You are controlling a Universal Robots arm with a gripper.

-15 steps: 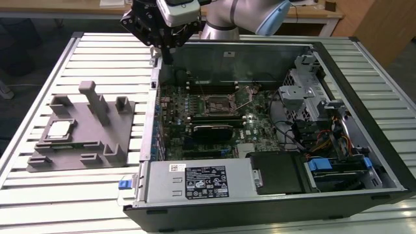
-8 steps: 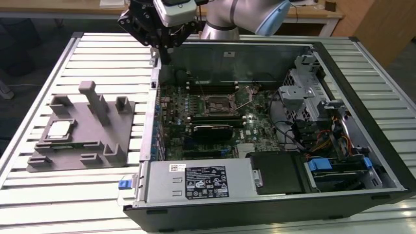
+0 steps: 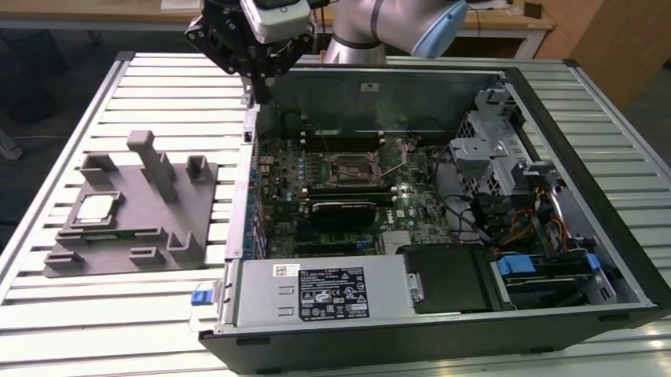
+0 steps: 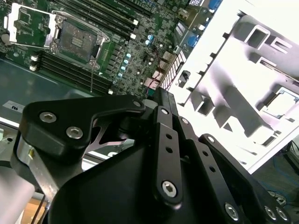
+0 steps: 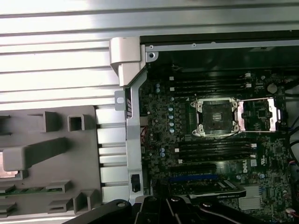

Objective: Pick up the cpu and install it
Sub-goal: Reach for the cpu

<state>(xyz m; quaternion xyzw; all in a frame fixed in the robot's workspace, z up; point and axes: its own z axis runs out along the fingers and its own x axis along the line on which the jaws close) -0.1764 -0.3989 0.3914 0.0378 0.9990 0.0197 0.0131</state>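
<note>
Nearest the exterior camera stood the open computer case (image 3: pixel 629 259), its power supply (image 3: pixel 314 292) along the front edge. To the exterior view's left, on the slatted table (image 3: pixel 157 86), lay the grey fixture (image 3: pixel 141 236). The cpu (image 3: pixel 94 208) sat flat, silver face up, in a shallow recess of it, untouched; it showed pale in the second wrist view (image 4: pixel 281 101). Upright posts (image 3: pixel 155 161) rose just beside that recess.

Farther back, the motherboard (image 3: pixel 346 196) carried the socket (image 3: pixel 357 163), empty in both wrist views (image 5: pixel 215 116) (image 4: pixel 77 39), with its load plate (image 5: pixel 261 114) swung aside.

Farthest, the gripper (image 3: pixel 260 96) hung above the case's far corner on the exterior view's left, well apart from the cpu. Its fingers appeared drawn together with nothing between them (image 4: pixel 159 95).

The step in hand was judged to be the approach for pickup, the task barely begun. To do it well, the jaws would need to spread wider than the chip, descend squarely over the recess clear of the posts, and close on two opposite edges. The chip would need to stay level, since a tilted grasp could let so thin a part slip.
</note>
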